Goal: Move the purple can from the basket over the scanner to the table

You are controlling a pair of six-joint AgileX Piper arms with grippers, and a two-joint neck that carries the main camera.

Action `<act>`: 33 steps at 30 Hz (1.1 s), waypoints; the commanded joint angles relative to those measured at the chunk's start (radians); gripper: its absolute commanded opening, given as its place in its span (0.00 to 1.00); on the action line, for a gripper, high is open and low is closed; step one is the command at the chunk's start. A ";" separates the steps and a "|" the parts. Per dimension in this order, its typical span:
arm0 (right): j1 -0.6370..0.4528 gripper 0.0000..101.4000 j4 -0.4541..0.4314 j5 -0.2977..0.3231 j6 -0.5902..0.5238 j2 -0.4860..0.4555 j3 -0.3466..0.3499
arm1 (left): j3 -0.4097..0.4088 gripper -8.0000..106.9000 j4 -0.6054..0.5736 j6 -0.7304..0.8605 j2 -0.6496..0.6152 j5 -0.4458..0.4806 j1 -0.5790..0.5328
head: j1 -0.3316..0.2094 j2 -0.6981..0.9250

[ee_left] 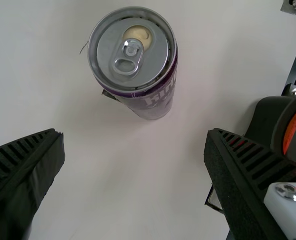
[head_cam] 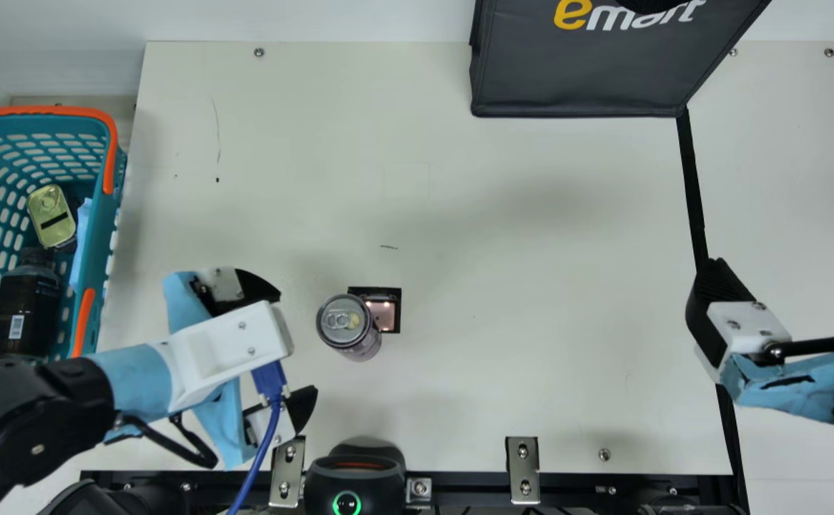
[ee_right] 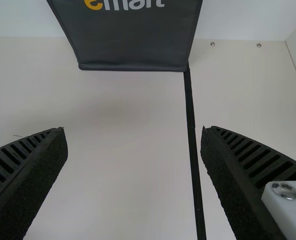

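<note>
Standing up on the table (head_cam: 531,214), the purple can (head_cam: 345,323) is out of the basket (head_cam: 66,111), so the big part of the job looks done. It is near the scanner (head_cam: 354,468) with the green ring, and it hides a bit of the little black square (head_cam: 395,295). I can't tell if the can went over the scanner, or if it got read.

My left gripper (head_cam: 297,343) is wide open and has hold of nothing. The can is just past its two fingers, not touching them. My right gripper (head_cam: 778,265) is wide open and empty too, well apart from the can.

A tin (head_cam: 52,214) and a bottle (head_cam: 27,304) are in the basket, but the job does not ask for them. If the scan is done, I think all that is left is to take my left arm away, with care, so it does not bump the can over.
</note>
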 commanded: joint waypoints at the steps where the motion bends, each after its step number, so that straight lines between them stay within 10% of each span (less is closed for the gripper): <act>1: 0.000 0.94 0.000 0.000 0.000 0.000 0.000 | 0.013 0.85 -0.018 0.010 0.015 -0.032 0.002 | -0.030 0.002; 27: 0.000 0.94 0.000 0.000 0.000 0.000 0.000 | 0.105 0.85 -0.413 0.267 0.130 -0.276 0.055 | -0.030 0.002; 33: 0.000 0.94 0.000 0.000 0.000 0.000 0.000 | 0.115 0.50 -0.404 0.229 0.155 -0.355 0.024 | -0.030 0.002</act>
